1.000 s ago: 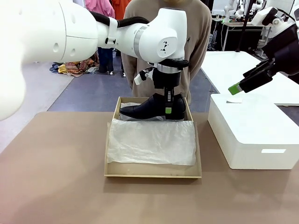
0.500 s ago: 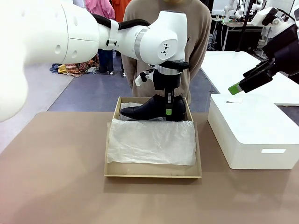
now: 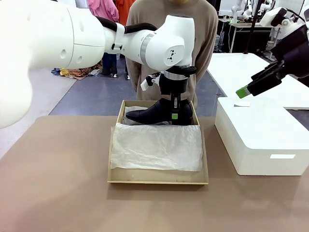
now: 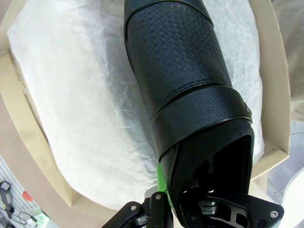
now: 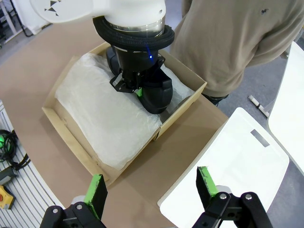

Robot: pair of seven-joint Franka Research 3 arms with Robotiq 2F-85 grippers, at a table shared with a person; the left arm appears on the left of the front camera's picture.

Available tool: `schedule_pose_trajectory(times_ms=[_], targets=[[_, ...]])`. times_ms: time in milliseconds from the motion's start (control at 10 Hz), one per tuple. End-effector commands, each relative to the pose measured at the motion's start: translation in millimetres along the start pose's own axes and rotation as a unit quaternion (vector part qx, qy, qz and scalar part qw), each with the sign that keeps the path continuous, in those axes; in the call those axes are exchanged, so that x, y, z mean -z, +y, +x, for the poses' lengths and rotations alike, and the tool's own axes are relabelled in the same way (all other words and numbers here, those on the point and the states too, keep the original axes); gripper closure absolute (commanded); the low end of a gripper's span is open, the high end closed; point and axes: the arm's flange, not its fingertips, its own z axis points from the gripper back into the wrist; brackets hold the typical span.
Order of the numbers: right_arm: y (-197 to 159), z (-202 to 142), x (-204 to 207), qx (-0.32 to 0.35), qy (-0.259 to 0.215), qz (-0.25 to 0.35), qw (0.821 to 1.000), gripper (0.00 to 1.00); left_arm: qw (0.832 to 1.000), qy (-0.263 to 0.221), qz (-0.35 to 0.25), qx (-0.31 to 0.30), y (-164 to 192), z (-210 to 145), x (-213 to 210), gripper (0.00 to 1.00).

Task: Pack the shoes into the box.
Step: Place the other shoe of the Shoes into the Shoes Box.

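Since a second ago the left arm has edged a little toward the robot's right, and the shoe it carries has slid that way with it; the right arm has not shifted. Left gripper [image 3: 175, 114] is pinched on the back collar of the shoe [image 3: 152, 112], one green pad outside the heel and the other finger down in the opening, as the left wrist view shows; the shoe lies sole-down along the far side of the box [image 3: 158, 182], toe toward the robot's left, heel near the far right corner; whether it rests on the lining or hangs just above it, I cannot tell. White tissue paper [image 3: 157, 147] covers the near part of the box in a raised, crumpled sheet; whether the second shoe lies beneath it is hidden. Right gripper [image 5: 151, 180] hangs with its fingers spread wide and nothing between them, near the white box [image 3: 260, 140] on the robot's right; a person [image 3: 205, 43] stands at the far edge of the table [image 3: 58, 183]. By my reading, one shoe is at its place but not yet let go; releasing it, accounting for its mate and closing up are left.
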Motion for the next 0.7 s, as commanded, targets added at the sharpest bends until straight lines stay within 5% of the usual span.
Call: schedule_pose_trajectory(times_ms=[0,600], targets=[[0,0,0,0.0,-0.003,0.004,1.0,0.0,1.0,-0.022,-0.016,-0.011,2,-1,0,1.0],[0,0,0,0.0,-0.003,0.004,1.0,0.0,0.999,-0.026,-0.008,-0.022,-2,-1,13,1.0]])
